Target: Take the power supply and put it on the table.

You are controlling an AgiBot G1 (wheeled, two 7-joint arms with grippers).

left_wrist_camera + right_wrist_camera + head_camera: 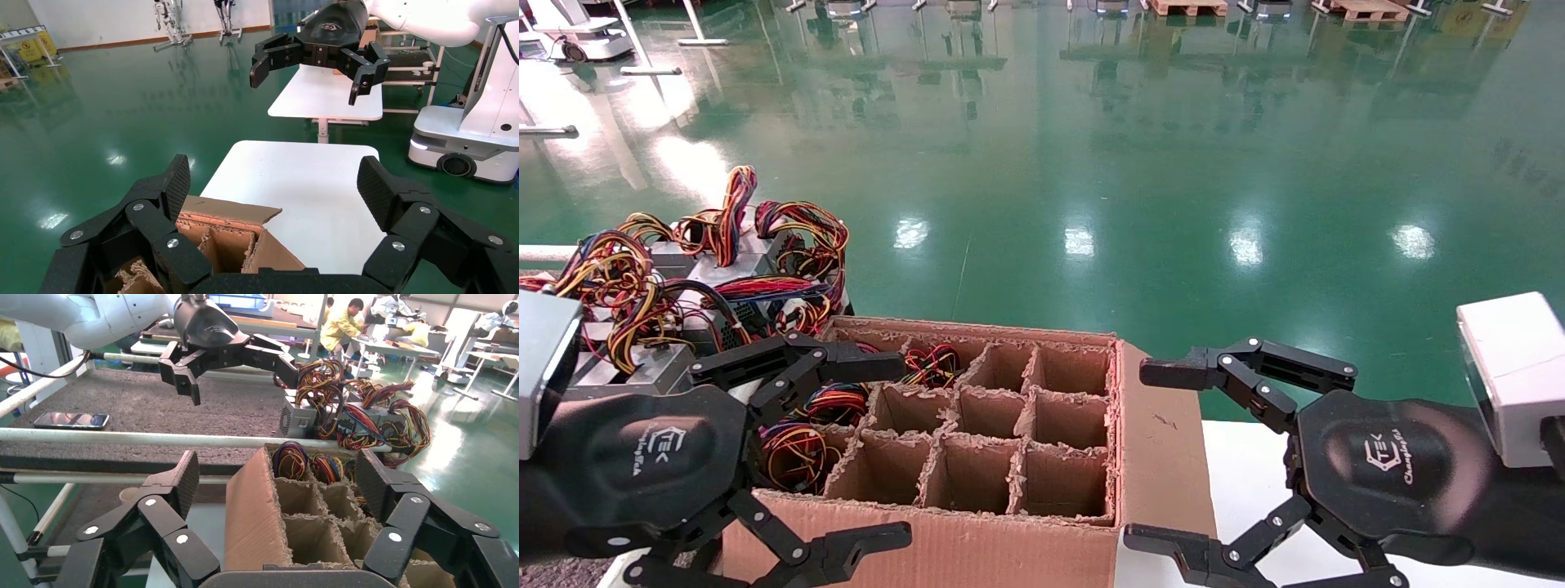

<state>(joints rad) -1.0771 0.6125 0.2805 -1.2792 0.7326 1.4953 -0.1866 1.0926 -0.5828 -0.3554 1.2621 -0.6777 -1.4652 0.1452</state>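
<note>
Several silver-grey power supplies (pixel 641 369) with red, yellow and black wire bundles are piled at the back left, behind a divided cardboard box (pixel 1160 457). In the right wrist view the pile (pixel 298 416) rests on the dark speckled table (pixel 141 404). More wire bundles (pixel 797 449) fill the box's left cells. My left gripper (pixel 901 451) hangs open over those left cells, holding nothing. My right gripper (pixel 1138 454) is open and empty just right of the box, over the white tabletop (pixel 1246 482). Each wrist view shows the other arm's gripper farther off.
A white round rail (pixel 153 439) runs between the box and the speckled table. A phone (pixel 71 419) lies on that table, away from the pile. The box's middle and right cells (pixel 989 474) hold nothing. Green floor lies beyond.
</note>
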